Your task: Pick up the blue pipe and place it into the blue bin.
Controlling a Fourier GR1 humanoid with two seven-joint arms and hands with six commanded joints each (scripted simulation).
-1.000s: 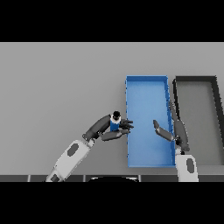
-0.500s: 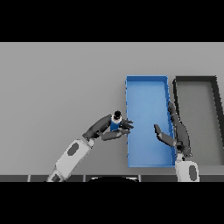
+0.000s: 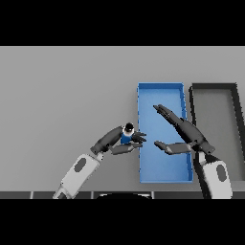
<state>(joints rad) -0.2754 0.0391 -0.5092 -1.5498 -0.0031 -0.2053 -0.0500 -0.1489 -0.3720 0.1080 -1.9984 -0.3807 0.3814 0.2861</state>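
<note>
One blue pipe [image 3: 127, 138], one blue bin [image 3: 160, 177], one dark bin [image 3: 235, 115].

Table [image 3: 62, 95]: grey, matt, smooth and even, no grain.
Blue bin [image 3: 141, 143]: plastic-looking, matt, smooth walls and floor.
Dark bin [image 3: 238, 119]: blackish rim, grey floor, matt.
Blue pipe [image 3: 127, 137]: smooth blue body, dark end.
Left hand [image 3: 125, 146], right hand [image 3: 184, 136]: dark, matt, faintly sheened; forearms smooth white and grey shells.

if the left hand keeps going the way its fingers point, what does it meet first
The left hand, shut on the pipe, points right toward the blue bin. It would likely meet the bin's near wall first, unless it is held above the rim; height is unclear.
</note>
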